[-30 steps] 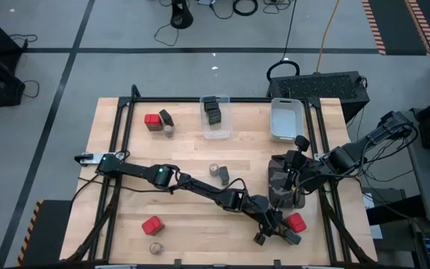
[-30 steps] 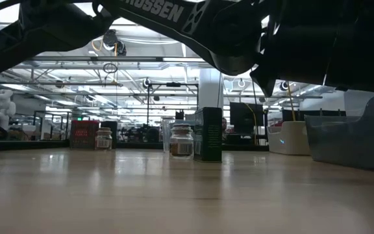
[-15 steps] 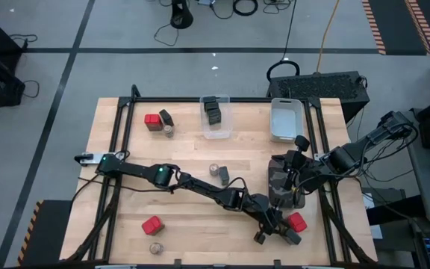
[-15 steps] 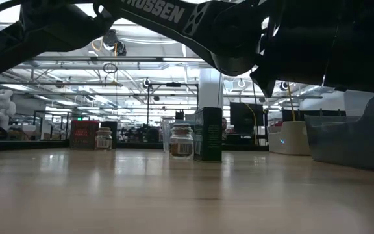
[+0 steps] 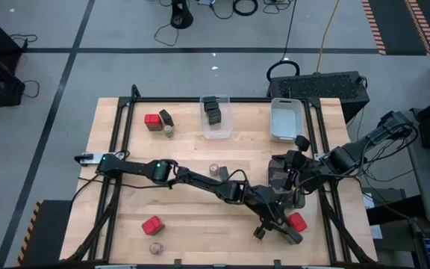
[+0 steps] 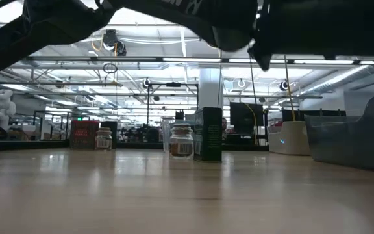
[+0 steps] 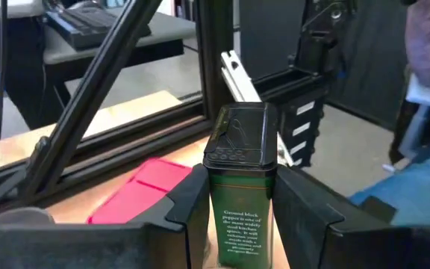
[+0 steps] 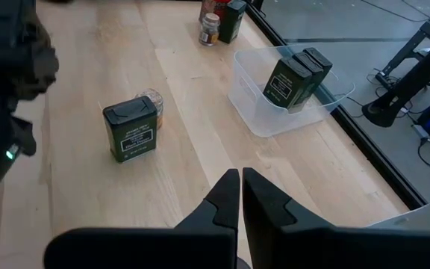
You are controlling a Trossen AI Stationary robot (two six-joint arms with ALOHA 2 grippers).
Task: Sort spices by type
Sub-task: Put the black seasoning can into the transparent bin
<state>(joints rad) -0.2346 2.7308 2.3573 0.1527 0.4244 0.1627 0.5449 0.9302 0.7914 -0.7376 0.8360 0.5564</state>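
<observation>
The left gripper (image 7: 239, 217) is shown reaching across the table (image 5: 185, 153) toward its 5 o'clock corner, with the jaws clenched on an upright dark green-black pepper tin (image 7: 239, 187); the tin is seen pinched between the two dark fingers (image 7: 189, 213) in the left wrist view. In that same view a red tin (image 7: 140, 196) is seen lying flat on the wood just beside the held tin; in the high view this red tin (image 5: 297, 221) appears next to the left gripper (image 5: 275, 228). The right gripper (image 8: 241, 190) is held at the table's 3 o'clock side, above a dark bin (image 5: 277, 187), with its jaws pressed together and nothing between them. Near the table's centre a second dark tin (image 8: 131, 132) is seen standing with a small round jar (image 8: 154, 103) just behind it, touching or nearly so. At 12 o'clock a clear bin (image 5: 216, 128) is shown holding more dark tins (image 8: 297, 78); a white bin (image 5: 285, 119) is placed toward 1 o'clock. Toward 11 o'clock a red tin, a dark tin and a jar are grouped (image 5: 158, 122). At 7 o'clock another red tin (image 5: 151, 225) is seen, with a jar (image 5: 155, 248) near it at the table edge.
</observation>
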